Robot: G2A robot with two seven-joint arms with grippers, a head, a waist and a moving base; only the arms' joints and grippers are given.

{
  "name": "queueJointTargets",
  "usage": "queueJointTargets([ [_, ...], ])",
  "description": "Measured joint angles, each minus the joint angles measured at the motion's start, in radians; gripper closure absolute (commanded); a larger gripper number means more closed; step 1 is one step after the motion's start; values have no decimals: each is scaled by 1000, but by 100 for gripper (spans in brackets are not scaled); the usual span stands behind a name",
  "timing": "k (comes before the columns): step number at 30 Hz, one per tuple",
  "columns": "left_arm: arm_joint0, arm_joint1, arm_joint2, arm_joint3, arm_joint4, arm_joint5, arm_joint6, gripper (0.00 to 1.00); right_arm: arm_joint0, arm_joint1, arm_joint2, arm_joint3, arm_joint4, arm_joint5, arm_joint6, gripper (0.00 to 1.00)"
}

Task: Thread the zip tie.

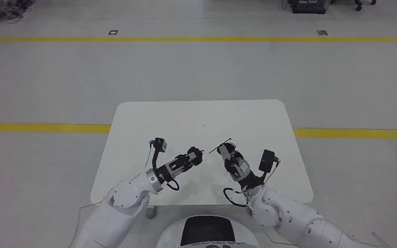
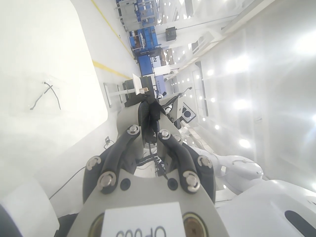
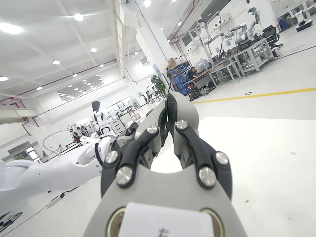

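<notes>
- Zip tie (image 1: 216, 148): a thin black strip is pinched between the closed fingers of the right gripper (image 1: 226, 150); it is held above the table (image 1: 198, 118), not lying on it.
- In the right wrist view the strip (image 3: 168, 82) is seen sticking out straight beyond the fingertips of the right gripper (image 3: 167, 99); the two fingers are pressed narrow, with the strip caught in the slit between their pads.
- From above, one end of the strip is seen past the right fingertips on the side toward the left gripper (image 1: 198, 153); the other end is slanted away toward the far side of the table.
- The left gripper (image 2: 145, 97) is seen with its fingers drawn together, tips nearly meeting; whether anything is pinched between them cannot be told.
- The two sets of fingertips are pointed toward each other, near but apart; the near end of the strip is found between them, just beside the left fingertips; contact there cannot be told.
- The white table (image 3: 259, 149) is seen below both sets of fingers.
</notes>
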Motion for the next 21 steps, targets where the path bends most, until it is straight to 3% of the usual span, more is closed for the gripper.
queueJointTargets([
  [21,3,-2,-1,0,-1,0,-9,100,-12,-63,33,49,-1,0,51,100],
])
